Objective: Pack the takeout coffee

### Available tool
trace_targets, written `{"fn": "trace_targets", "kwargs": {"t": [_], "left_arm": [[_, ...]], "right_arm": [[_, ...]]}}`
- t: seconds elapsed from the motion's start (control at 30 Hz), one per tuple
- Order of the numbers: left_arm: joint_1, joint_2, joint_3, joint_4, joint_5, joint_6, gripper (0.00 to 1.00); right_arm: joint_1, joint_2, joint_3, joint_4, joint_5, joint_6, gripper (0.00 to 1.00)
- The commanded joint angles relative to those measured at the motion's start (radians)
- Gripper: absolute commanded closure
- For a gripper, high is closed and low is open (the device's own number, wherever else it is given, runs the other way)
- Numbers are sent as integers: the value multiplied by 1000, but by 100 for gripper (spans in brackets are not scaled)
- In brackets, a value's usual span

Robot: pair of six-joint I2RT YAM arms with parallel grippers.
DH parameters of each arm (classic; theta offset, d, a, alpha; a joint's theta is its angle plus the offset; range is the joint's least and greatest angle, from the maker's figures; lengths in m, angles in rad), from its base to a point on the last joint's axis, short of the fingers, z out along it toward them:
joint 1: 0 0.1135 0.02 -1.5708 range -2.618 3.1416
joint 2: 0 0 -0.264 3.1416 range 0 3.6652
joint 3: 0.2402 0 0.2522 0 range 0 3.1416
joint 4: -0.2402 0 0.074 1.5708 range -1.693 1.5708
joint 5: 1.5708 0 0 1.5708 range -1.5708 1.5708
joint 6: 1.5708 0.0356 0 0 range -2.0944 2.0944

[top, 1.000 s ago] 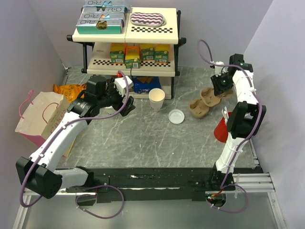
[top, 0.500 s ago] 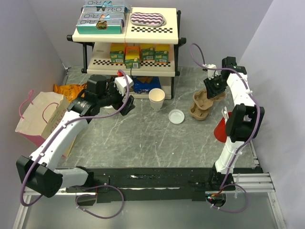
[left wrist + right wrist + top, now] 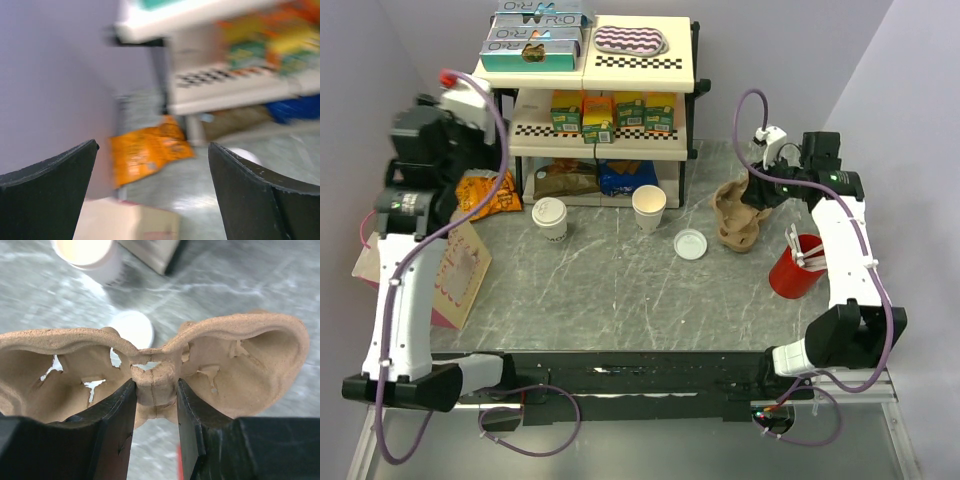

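Lifted away, left gripper gapes wide; right gripper pinches carrier; we judge takeout coffee light, crushable, best held mid-wall.

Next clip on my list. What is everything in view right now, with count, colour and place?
lidded coffee cup: one, cream with white lid, on the table before the shelf's left end
lidless cup: one visible, cream, table centre
loose lid: one, white, flat to the right of the lidless cup
cup carrier: one, brown pulp, held at the table's right
red cup: one, with white straws, right edge
paper bag: one, cream and pink, far left
orange snack bag: one, left of the shelf
shelf: one, cream, three tiers, at the back
teal boxes: several, top tier
striped pouch: one, top tier
juice cartons: several, middle tier
left claw: open, empty
right claw: shut on the cup carrier's middle
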Motion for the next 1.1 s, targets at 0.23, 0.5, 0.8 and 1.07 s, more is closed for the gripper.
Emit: {"fn": "trace_targets", "kwargs": {"t": [0.23, 0.5, 0.8, 1.07], "left_arm": [[349, 109, 304, -341, -429, 109, 1], [565, 134, 257, -531, -402, 107, 12], [732, 219, 188, -643, -244, 106, 25], [775, 287, 182, -697, -84, 72, 41]], "right_arm": [[55, -12, -2, -13, -132, 139, 100], [66, 28, 29, -44, -203, 169, 100], [130, 12, -4, -40, -207, 139, 100], [138, -26, -49, -29, -197, 134, 100]]}}
